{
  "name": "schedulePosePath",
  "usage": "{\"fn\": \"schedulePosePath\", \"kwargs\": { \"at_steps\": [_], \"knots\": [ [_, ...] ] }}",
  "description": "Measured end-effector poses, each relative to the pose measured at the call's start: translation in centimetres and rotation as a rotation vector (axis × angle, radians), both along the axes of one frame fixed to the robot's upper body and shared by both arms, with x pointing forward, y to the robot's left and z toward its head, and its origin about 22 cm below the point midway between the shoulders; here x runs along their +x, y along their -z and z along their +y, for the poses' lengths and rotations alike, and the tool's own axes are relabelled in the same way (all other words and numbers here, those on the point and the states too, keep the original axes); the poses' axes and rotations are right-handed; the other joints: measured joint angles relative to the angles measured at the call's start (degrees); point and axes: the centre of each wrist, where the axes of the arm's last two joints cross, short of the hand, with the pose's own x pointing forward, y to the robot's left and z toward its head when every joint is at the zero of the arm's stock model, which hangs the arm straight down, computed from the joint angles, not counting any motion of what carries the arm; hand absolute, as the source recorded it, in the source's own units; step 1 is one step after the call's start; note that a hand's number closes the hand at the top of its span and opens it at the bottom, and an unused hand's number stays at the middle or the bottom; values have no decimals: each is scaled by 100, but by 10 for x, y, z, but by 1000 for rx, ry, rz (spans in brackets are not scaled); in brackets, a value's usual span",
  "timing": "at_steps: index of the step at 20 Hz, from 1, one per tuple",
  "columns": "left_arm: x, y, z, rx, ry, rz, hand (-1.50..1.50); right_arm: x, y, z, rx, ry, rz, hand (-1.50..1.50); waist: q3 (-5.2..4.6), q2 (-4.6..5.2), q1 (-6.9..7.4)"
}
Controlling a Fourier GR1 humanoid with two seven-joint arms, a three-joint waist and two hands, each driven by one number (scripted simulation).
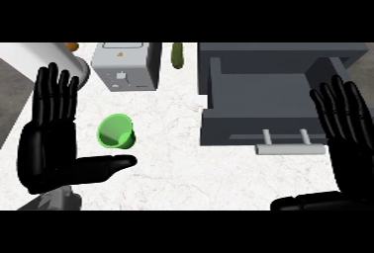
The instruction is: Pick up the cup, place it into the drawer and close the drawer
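Observation:
A green cup (116, 131) stands upright on the white marble counter, its mouth facing up. My left hand (50, 143) is open at the view's left, fingers straight up, its thumb stretched out just below the cup without touching it. The grey drawer (256, 99) stands pulled open to the right of the cup, nothing inside it, with a pale handle (289, 141) on its near front. My right hand (343, 128) is open at the right edge, fingers up, overlapping the drawer's right side.
A grey toaster-like box (124, 66) stands at the back, left of the drawer. A dark green cucumber (177, 54) lies beside it. A white rounded object (51, 54) with something orange sits at the back left.

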Motion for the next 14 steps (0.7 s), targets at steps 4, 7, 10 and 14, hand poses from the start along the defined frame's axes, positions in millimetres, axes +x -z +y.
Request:
{"fn": "schedulePosePath", "kwargs": {
  "at_steps": [4, 7, 10, 14],
  "knots": [
    [18, 1, -10, -55, -1, 27, -150, 0, 6, 0, 16, -23, 28, -150, 11, 3, 7],
    [23, 3, -19, -71, 2, 36, -150, 3, 8, 1, 19, -25, 34, -150, 14, 3, 17],
    [21, 8, -23, -75, 1, 39, -150, 2, 5, 5, 24, -25, 42, -150, 15, 1, 26],
    [34, 10, -25, -77, -4, 46, -150, 11, 7, 5, 27, -25, 38, -150, 17, 3, 28]
  ]
}}
